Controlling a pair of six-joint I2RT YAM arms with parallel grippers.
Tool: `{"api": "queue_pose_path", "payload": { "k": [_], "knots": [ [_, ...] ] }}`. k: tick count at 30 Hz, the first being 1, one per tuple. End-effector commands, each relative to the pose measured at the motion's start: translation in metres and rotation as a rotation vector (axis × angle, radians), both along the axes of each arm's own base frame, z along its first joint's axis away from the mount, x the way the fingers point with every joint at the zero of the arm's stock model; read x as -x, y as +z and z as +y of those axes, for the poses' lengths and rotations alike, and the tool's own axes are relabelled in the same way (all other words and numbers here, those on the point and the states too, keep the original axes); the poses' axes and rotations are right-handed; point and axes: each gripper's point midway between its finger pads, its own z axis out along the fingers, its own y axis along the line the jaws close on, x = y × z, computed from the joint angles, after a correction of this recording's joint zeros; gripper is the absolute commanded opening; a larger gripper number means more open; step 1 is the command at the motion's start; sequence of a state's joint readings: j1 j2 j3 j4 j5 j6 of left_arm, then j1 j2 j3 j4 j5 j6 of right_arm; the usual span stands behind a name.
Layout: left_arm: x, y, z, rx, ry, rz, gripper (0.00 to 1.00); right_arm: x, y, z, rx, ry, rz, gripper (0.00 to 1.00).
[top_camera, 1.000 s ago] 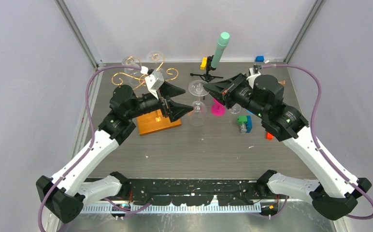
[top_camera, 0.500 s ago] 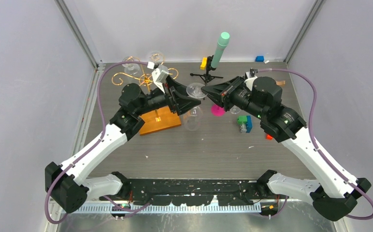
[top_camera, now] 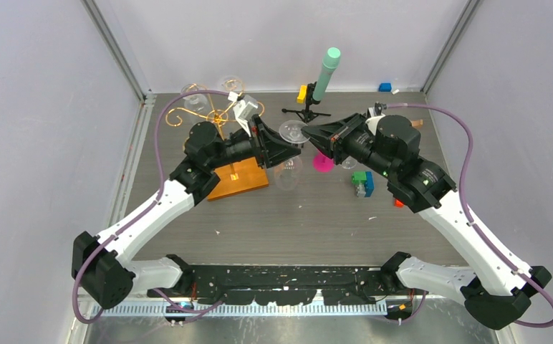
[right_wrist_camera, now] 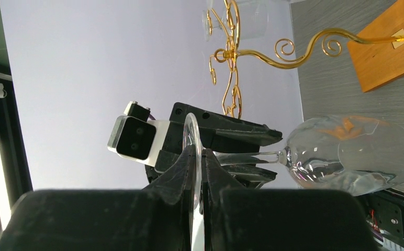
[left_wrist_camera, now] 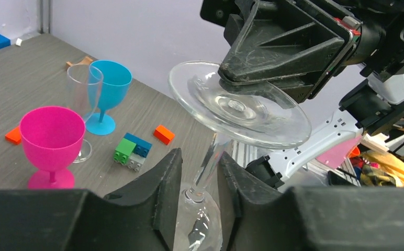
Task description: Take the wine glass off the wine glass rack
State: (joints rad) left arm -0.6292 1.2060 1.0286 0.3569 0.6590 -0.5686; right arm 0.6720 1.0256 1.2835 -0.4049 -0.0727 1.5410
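A clear wine glass hangs upside down and tilted in mid-air, right of the wine glass rack, a gold scroll stand on an orange-brown wooden base. My right gripper is shut on the rim of the glass's foot, and the bowl points away from it. My left gripper straddles the stem. Its jaws are narrow, the right one at the stem, with a slim gap on the left. Two more clear glasses hang on the rack.
A pink goblet, a blue goblet and a clear glass stand on the table below the right arm. Green-blue blocks and an orange brick lie nearby. A black tripod with a mint cylinder stands at the back.
My left arm has swung right, away from the rack, to the glass, and its jaws have narrowed round the stem. The right gripper has kept its hold on the foot.
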Motion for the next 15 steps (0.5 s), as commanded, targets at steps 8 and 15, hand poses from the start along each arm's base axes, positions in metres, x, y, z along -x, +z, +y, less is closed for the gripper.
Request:
{"api": "queue_pose_path", "payload": {
  "k": [8, 15],
  "knots": [
    [0.008, 0.027, -0.004, 0.034, -0.059, -0.078, 0.0, 0.006, 0.039, 0.002, -0.105, 0.026, -0.084, 0.01],
    [-0.003, 0.047, 0.011, 0.067, 0.082, -0.111, 0.0, 0.0, 0.032, -0.003, -0.047, -0.014, -0.124, 0.58]
  ]
}}
